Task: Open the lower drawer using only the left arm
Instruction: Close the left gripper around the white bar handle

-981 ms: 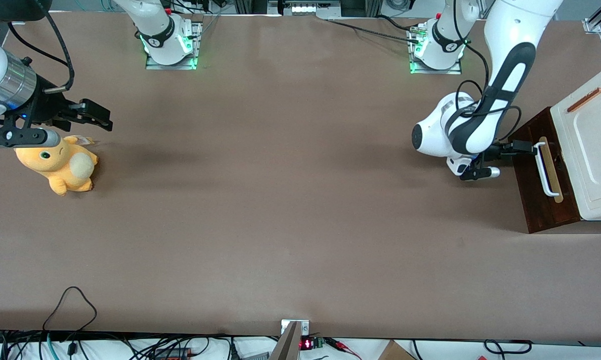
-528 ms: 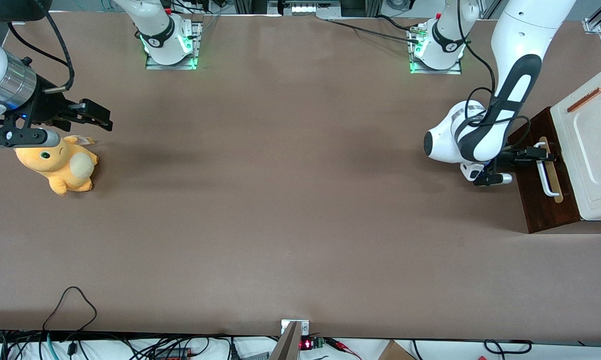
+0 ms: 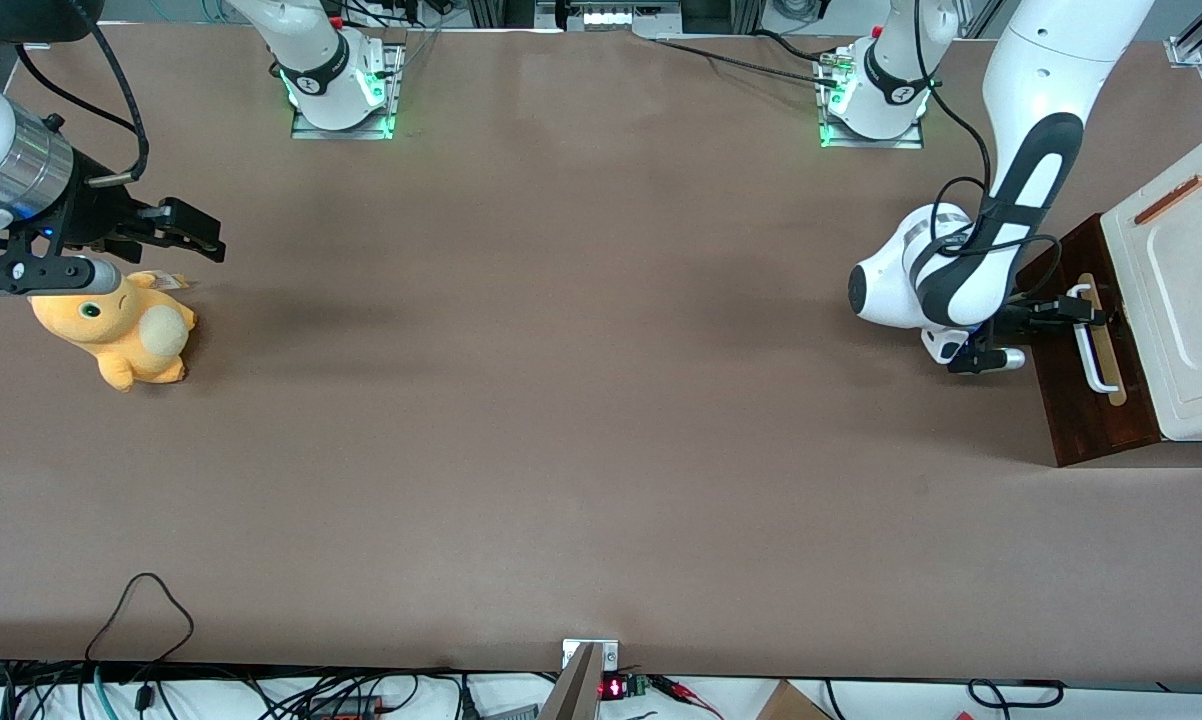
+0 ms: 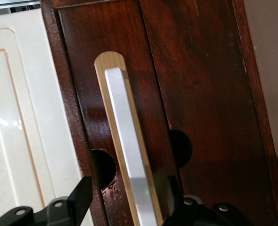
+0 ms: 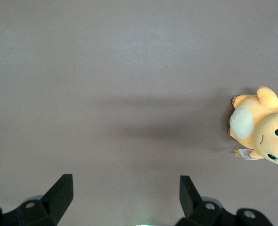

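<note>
Since a second ago the left arm has swung in toward the cabinet at the working arm's end of the table, and its gripper now sits right at the lower drawer. Drawer looks fully shut. Wrist cam shows the jaws spread wide, one finger each side of the white bar handle, not pinching yet. My plan: close squarely on the bar, then pull straight out, no twisting.
</note>
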Controlling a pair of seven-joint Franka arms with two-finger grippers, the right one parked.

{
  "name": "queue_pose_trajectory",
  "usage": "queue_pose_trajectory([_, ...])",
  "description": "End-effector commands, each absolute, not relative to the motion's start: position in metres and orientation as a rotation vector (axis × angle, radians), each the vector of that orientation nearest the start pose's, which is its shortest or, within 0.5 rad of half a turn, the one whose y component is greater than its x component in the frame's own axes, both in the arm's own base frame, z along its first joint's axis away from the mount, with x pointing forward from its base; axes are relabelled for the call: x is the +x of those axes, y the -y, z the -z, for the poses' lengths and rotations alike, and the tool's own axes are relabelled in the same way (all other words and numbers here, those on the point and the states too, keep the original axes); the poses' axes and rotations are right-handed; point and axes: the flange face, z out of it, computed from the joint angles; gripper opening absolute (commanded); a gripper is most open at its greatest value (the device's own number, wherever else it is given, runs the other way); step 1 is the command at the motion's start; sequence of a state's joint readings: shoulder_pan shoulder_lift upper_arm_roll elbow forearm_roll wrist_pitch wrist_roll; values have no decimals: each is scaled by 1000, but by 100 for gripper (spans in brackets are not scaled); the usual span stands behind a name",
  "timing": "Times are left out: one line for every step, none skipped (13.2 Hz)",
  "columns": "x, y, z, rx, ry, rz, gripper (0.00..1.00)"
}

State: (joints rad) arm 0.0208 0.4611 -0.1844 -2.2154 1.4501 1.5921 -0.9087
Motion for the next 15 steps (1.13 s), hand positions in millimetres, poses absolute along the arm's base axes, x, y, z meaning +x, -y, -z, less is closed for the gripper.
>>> queue_pose_trajectory([508,-27,-178,-1711,-209,-99,70])
queue_pose_trajectory([510,-27,-179,-1711,-205,-95,66])
queue_pose_trajectory([510,-28,-178,-1712,-206,-99,61])
queue_pose_trajectory([510,-28,-177,-1713,-206,-99,55])
queue_pose_trajectory([510,-29,-176,-1712,-207,-103,52])
queue_pose_trajectory([512,-29,-176,-1713,-203,-99,49])
queue_pose_trajectory([512,-30,-174,-1710,-208,-101,46])
queue_pose_trajectory([513,-30,-174,-1710,-206,-100,46])
queue_pose_trajectory([513,-31,-173,-1710,-206,-102,46])
queue_pose_trajectory([513,-31,-174,-1710,-205,-101,46])
queue_pose_trajectory([513,-31,-174,-1709,-206,-100,46])
queue_pose_trajectory([513,-32,-173,-1709,-207,-104,46])
queue_pose_trajectory([514,-32,-173,-1706,-210,-98,45])
queue_pose_trajectory([514,-34,-172,-1701,-213,-98,44])
queue_pose_trajectory([514,-37,-172,-1699,-210,-102,44])
